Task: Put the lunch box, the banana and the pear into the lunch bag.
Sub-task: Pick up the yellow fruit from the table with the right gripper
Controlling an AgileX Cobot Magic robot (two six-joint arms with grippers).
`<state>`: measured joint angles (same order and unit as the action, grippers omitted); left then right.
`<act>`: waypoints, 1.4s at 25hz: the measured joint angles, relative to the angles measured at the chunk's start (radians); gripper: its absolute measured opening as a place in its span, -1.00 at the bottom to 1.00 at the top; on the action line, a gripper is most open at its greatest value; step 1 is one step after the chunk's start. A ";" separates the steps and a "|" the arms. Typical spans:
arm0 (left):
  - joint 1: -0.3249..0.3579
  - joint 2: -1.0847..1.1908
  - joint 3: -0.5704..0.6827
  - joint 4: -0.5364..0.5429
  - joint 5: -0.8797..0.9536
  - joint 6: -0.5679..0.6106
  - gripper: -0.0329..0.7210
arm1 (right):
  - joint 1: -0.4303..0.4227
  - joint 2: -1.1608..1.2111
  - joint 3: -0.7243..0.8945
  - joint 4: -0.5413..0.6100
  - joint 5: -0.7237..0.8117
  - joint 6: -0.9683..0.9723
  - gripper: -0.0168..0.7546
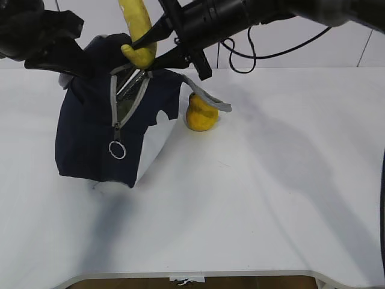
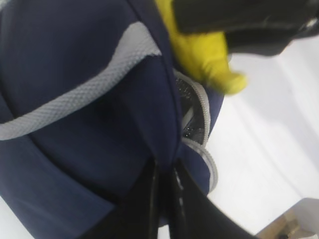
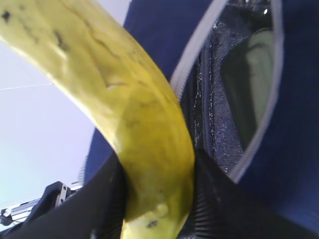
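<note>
The right fingers (image 1: 146, 53) grip the banana (image 1: 137, 27) above the bag (image 1: 90, 129), upper left; the left fingers (image 2: 164, 199) pinch the bag; white desk (image 1: 252, 198).

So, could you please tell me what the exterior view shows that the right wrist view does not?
Only the exterior view shows the pear on the table beside the lunch bag, plus the zipper's ring pull. Both views show a pale green shape inside the open bag, probably the lunch box. Both show the banana clamped in the right gripper at the bag's opening.
</note>
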<state>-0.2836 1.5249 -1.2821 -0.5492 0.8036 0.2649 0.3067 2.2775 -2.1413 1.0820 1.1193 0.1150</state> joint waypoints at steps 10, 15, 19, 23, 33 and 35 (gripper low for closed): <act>0.000 0.000 0.000 -0.005 -0.038 0.000 -0.92 | 0.008 0.076 0.000 -0.006 0.051 0.000 -0.24; 0.000 0.000 0.000 -0.005 -0.044 -0.002 -0.92 | 0.003 0.099 0.000 -0.020 0.075 0.000 -0.23; 0.000 0.000 0.000 -0.006 -0.046 -0.002 -0.92 | 0.003 0.099 0.000 -0.021 0.079 0.000 -0.15; 0.000 0.000 0.000 -0.006 -0.050 -0.002 -0.92 | 0.005 0.099 0.000 -0.037 0.085 0.000 -0.06; 0.000 0.000 0.000 -0.009 -0.056 -0.002 -0.92 | 0.007 0.099 -0.007 -0.113 0.092 -0.004 -0.01; 0.000 0.000 0.000 -0.009 -0.057 -0.002 -0.92 | 0.007 0.101 -0.023 -0.123 0.094 -0.007 0.04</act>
<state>-0.2836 1.5249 -1.2821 -0.5577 0.7467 0.2628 0.3138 2.3782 -2.1648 0.9591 1.2132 0.1083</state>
